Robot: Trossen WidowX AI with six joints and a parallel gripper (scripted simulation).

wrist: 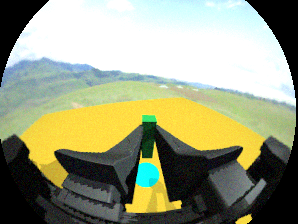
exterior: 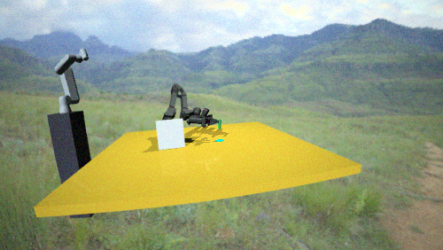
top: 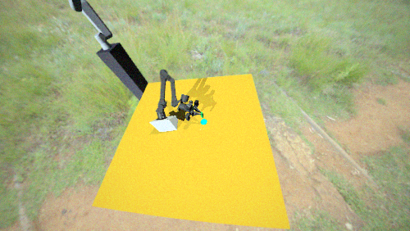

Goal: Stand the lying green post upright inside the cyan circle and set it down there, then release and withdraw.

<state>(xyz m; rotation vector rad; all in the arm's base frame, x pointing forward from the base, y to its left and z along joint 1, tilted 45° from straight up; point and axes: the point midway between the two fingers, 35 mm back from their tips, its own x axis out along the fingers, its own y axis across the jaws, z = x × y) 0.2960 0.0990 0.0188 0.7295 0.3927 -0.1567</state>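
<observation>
The green post (top: 202, 115) (exterior: 220, 125) (wrist: 149, 119) stands upright between the fingertips, held off the table. My gripper (top: 201, 115) (exterior: 218, 121) (wrist: 148, 127) is shut on it, reaching out nearly level. The cyan circle (top: 203, 122) (exterior: 220, 140) (wrist: 146, 175) lies flat on the table below the post. In the exterior view there is a gap between the post's lower end and the circle. In the wrist view the circle shows between the fingers, nearer the camera than the post. The fingers hide part of the post's sides.
A white block (top: 165, 124) (exterior: 170, 134) with a slanted side stands on the yellow table (top: 197, 172) (exterior: 221, 164) (wrist: 100, 120) near the arm's base. A dark pedestal (top: 123, 67) (exterior: 68, 142) with a grey arm on it stands beyond the table's edge.
</observation>
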